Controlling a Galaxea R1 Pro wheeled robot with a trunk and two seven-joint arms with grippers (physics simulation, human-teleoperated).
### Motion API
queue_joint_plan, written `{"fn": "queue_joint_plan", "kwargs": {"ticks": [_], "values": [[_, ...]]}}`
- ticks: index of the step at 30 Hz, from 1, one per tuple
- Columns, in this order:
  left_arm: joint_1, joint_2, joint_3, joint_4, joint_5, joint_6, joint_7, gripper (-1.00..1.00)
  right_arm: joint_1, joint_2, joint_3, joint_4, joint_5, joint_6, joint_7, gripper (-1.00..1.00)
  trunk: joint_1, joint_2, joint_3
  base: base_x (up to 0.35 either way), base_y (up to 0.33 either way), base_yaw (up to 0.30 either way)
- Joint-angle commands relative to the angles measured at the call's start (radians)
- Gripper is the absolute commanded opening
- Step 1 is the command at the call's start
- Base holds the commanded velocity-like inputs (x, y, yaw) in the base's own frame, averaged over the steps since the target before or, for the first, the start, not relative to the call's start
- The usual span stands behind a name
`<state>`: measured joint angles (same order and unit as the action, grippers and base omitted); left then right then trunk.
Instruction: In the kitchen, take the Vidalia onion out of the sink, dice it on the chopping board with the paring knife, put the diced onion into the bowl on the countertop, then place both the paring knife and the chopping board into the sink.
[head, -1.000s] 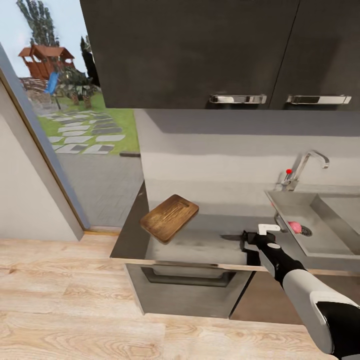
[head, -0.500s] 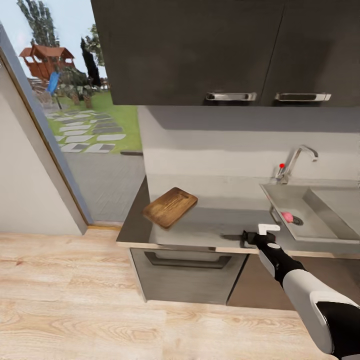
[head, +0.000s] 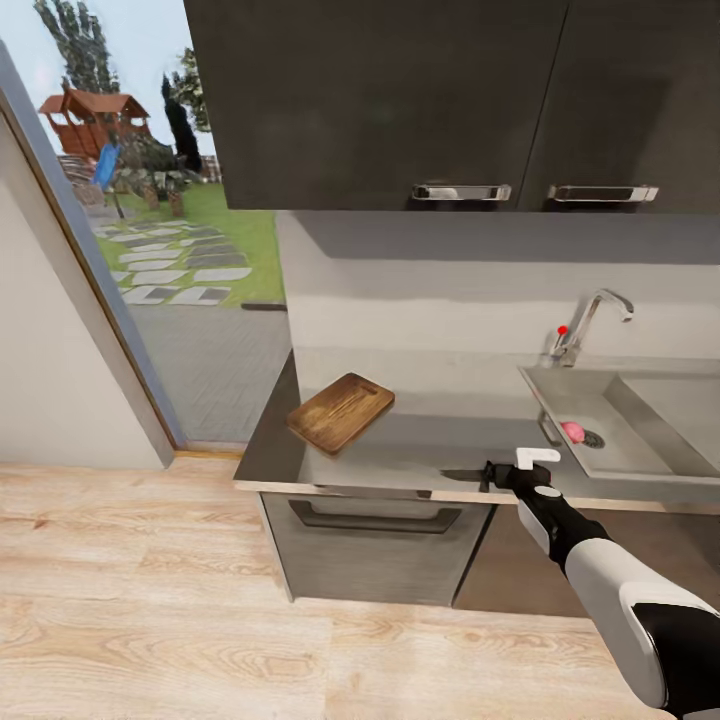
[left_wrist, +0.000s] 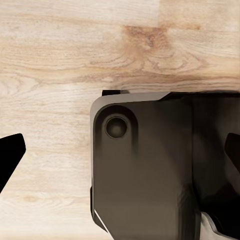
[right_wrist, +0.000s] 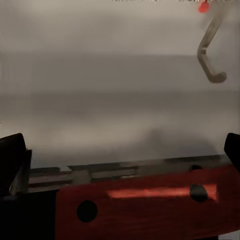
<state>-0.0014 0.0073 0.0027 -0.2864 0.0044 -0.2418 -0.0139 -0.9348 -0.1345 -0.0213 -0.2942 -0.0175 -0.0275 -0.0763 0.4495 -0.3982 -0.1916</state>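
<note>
Right gripper (head: 488, 476) clamped on the slim paring knife with red-orange handle (right_wrist: 145, 205), blade (head: 460, 475) pointing left over the front edge of the glossy grey steel countertop (head: 420, 455). Open counter between the knife and the dark brown wooden chopping board (head: 340, 411), which lies near the counter's left end. The small pinkish-red Vidalia onion (head: 573, 432) sits in the grey steel sink (head: 640, 440) beside the round drain, below the chrome tap (head: 592, 322). Sink cut off at right. Left gripper (left_wrist: 120, 165): dark fingertips wide apart above the wood floor (left_wrist: 60, 55).
</note>
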Motion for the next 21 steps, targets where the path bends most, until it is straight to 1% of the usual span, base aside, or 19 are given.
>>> {"fn": "queue_joint_plan", "kwargs": {"ticks": [1,4,6,8,9,11,12,17,19,20,21], "values": [[0.000,0.000,0.000,-0.001,0.000,-0.002,-0.001,1.00,-0.001,0.000,-0.002,0.000,-0.002,-0.003,-0.001,1.00,0.001,-0.002,-0.002,0.000,0.000,0.000],[0.000,0.000,0.000,-0.001,0.000,-0.002,-0.001,1.00,-0.001,0.000,-0.004,-0.009,-0.002,-0.003,0.000,1.00,0.001,-0.002,-0.002,0.000,0.000,0.000],[0.000,0.000,0.000,-0.001,0.000,-0.002,-0.001,1.00,-0.001,-0.002,-0.004,-0.032,-0.003,-0.004,-0.001,1.00,0.001,-0.002,-0.002,0.000,0.000,0.000],[0.000,0.000,0.001,-0.001,0.000,-0.002,-0.001,1.00,-0.001,-0.003,-0.005,-0.099,-0.002,0.001,-0.004,1.00,0.001,-0.002,-0.002,0.000,0.000,0.000],[0.000,0.000,0.001,-0.001,0.000,-0.002,-0.001,1.00,-0.001,-0.003,-0.004,-0.172,-0.001,0.032,-0.005,1.00,0.001,-0.002,-0.002,0.000,0.000,0.000],[0.000,0.000,0.001,-0.001,0.000,-0.002,-0.001,1.00,-0.001,-0.003,-0.004,-0.216,0.000,0.075,-0.005,1.00,0.001,-0.002,-0.002,0.000,0.000,0.000],[0.000,0.001,0.001,-0.001,-0.001,-0.002,-0.001,1.00,-0.001,-0.003,-0.004,-0.276,0.001,0.129,-0.004,1.00,0.001,-0.002,-0.002,0.000,0.000,0.000],[0.000,0.002,0.002,-0.002,-0.001,-0.002,-0.001,1.00,-0.001,-0.003,-0.002,-0.379,0.003,0.173,-0.012,1.00,0.001,-0.002,-0.002,0.000,0.000,0.000],[0.000,0.002,0.002,-0.002,-0.001,-0.002,-0.001,1.00,-0.001,-0.003,0.001,-0.450,0.003,0.225,-0.018,1.00,0.001,-0.002,-0.002,0.000,0.000,0.000],[0.000,0.002,0.002,-0.002,-0.001,-0.002,-0.001,1.00,-0.001,-0.003,0.004,-0.496,0.004,0.277,-0.019,1.00,0.001,-0.002,-0.002,0.000,0.000,0.000],[0.000,0.002,0.002,-0.002,-0.001,-0.002,-0.001,1.00,-0.001,-0.003,0.005,-0.510,0.003,0.292,-0.019,1.00,0.001,-0.002,-0.002,0.000,0.000,0.000]]}}
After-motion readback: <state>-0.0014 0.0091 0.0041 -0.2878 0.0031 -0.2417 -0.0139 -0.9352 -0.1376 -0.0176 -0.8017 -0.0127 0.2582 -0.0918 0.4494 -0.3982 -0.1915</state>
